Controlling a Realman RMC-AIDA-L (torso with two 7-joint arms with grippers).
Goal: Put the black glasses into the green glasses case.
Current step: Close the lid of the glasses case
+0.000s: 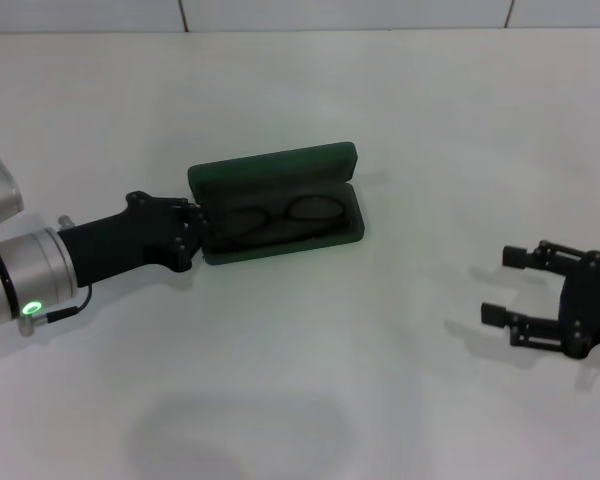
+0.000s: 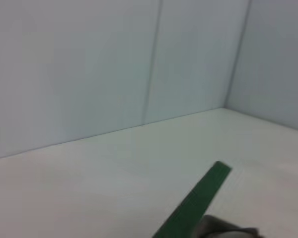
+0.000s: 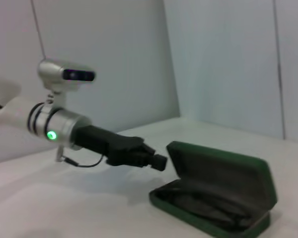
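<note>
A: Head view first?
B: Green glasses case [image 1: 280, 205] lying open on the white counter [image 1: 380, 350], lid raised at the far side, black glasses [image 1: 280, 220] resting inside on the lining. Left end effector [image 1: 195, 232] right up against the case's near left end; fingers nearly together. Right end effector [image 1: 525, 290] well off to the case's right, low over the counter, fingers spread apart, nothing between them.
A: Anything in the way?
B: Only bare counter between the right end effector and the case; tiled wall [image 1: 330, 14] beyond.
A: Left wrist view?
B: Just the green edge of the case [image 2: 201, 198] close below the camera, counter [image 2: 114, 173] and wall behind. No glasses visible there.
A: Right wrist view?
B: Shows more: open case [image 3: 223, 193] side-on, lid upright, dark glasses [image 3: 208, 206] faintly seen in the tray, left end effector [image 3: 156, 161] close to the lid's end.
</note>
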